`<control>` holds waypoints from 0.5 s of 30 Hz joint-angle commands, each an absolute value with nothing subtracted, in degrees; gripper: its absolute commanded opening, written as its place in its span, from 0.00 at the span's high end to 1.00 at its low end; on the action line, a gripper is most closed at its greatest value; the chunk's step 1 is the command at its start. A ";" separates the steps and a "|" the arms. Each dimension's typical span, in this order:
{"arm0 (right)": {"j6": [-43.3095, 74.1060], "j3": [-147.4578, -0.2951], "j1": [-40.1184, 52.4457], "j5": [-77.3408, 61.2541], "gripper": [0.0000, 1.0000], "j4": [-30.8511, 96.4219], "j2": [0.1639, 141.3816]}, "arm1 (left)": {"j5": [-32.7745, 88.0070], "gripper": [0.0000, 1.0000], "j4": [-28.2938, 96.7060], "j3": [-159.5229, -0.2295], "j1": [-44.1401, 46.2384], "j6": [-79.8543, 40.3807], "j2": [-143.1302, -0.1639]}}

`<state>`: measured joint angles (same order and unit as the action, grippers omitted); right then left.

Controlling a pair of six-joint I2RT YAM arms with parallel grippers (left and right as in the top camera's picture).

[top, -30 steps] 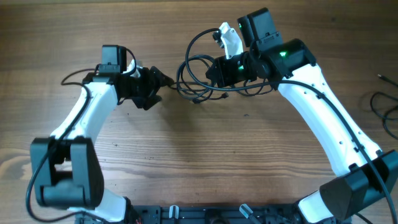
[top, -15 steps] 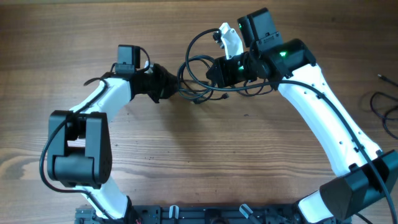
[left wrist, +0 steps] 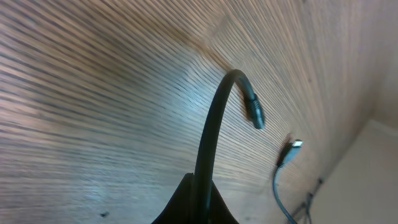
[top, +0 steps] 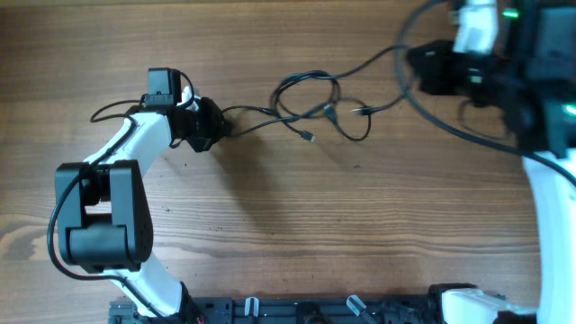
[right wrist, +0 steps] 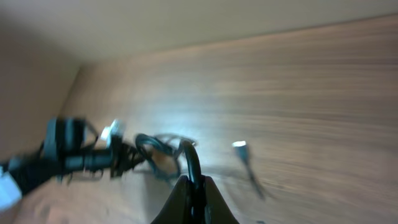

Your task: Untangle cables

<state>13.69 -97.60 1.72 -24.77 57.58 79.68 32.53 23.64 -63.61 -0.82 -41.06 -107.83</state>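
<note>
Thin black cables (top: pixel 306 94) lie in loose loops mid-table, with small plug ends (top: pixel 309 137) lying free. My left gripper (top: pixel 219 126) is shut on one cable end at the bundle's left. In the left wrist view that cable (left wrist: pixel 214 118) rises from between the shut fingers (left wrist: pixel 199 183) and arcs over to a connector (left wrist: pixel 256 115). My right gripper (top: pixel 416 65) is up at the far right, shut on another strand (top: pixel 373 61) that stretches back to the loops. The right wrist view shows this strand (right wrist: pixel 189 155) clamped in the gripper (right wrist: pixel 193 183).
A loose USB plug (left wrist: pixel 292 146) lies on the wooden table (top: pixel 297 216) beyond the left gripper. Another free plug (right wrist: pixel 239 146) shows in the right wrist view. A black mounting rail (top: pixel 270 310) runs along the table's near edge.
My left gripper closed on a cable and drew back left. The right arm swung up and far to the right with its strand, pulling the tangle out into looser loops.
</note>
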 commanded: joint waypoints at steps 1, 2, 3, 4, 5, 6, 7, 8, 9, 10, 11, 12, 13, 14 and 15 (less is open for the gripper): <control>17.41 -99.55 -9.34 -20.45 0.96 59.55 74.72 | 22.28 0.96 24.12 -63.66 -1.78 -37.67 -108.55; 19.05 -99.55 -11.79 -18.55 0.96 60.53 73.87 | 20.12 0.96 24.27 -63.66 -1.78 -37.67 -108.55; 19.88 -99.55 -14.09 -15.90 0.96 61.58 73.14 | 18.28 0.96 24.29 -63.66 -1.78 -37.65 -108.55; 21.67 -99.55 -17.04 -10.20 0.96 63.75 72.27 | 16.19 0.96 23.66 -63.66 -1.85 -35.70 -108.51; 22.13 -99.55 -17.85 -7.60 0.96 64.73 72.10 | 16.16 0.96 23.20 -63.66 -2.02 -34.37 -108.31; 21.82 -99.53 -18.09 -7.31 0.96 65.36 72.12 | 16.19 0.96 22.68 -63.68 -2.26 -32.93 -107.46; 20.69 -99.53 -18.06 -8.19 0.96 65.71 72.36 | 16.19 0.96 21.93 -63.68 -2.55 -31.66 -105.21; 19.81 -99.53 -18.02 -8.32 0.96 66.08 72.64 | 16.12 0.96 21.21 -63.68 -2.55 -30.44 -102.85; 19.55 -99.53 -18.02 -7.60 0.96 66.43 72.97 | 15.66 0.96 20.49 -63.68 -2.52 -29.45 -100.05; 19.66 -99.53 -18.02 -6.50 0.96 66.54 73.36 | 14.31 0.96 20.01 -63.68 -2.52 -28.67 -97.06; 19.73 -99.53 -18.04 -5.82 0.96 66.52 73.76 | 11.16 0.96 19.92 -63.68 -2.55 -28.69 -93.56; 20.43 -99.53 -18.02 -4.49 0.96 66.54 74.22 | 5.30 0.96 20.12 -63.68 -2.52 -28.67 -88.92; 22.04 -99.53 -18.04 -1.93 0.96 66.72 74.43 | 0.36 0.96 20.47 -63.68 -2.55 -28.67 -86.04; 22.96 -99.53 -18.04 1.50 0.96 66.76 74.43 | -6.87 0.96 21.34 -63.68 -2.59 -28.12 -83.15; 24.25 -99.53 -18.04 4.32 0.96 66.85 74.43 | -11.81 0.96 21.74 -63.68 -2.98 -26.59 -81.71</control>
<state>21.08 -97.93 -17.74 -5.23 66.94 74.08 6.59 20.69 -63.42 -2.00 -30.44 -86.72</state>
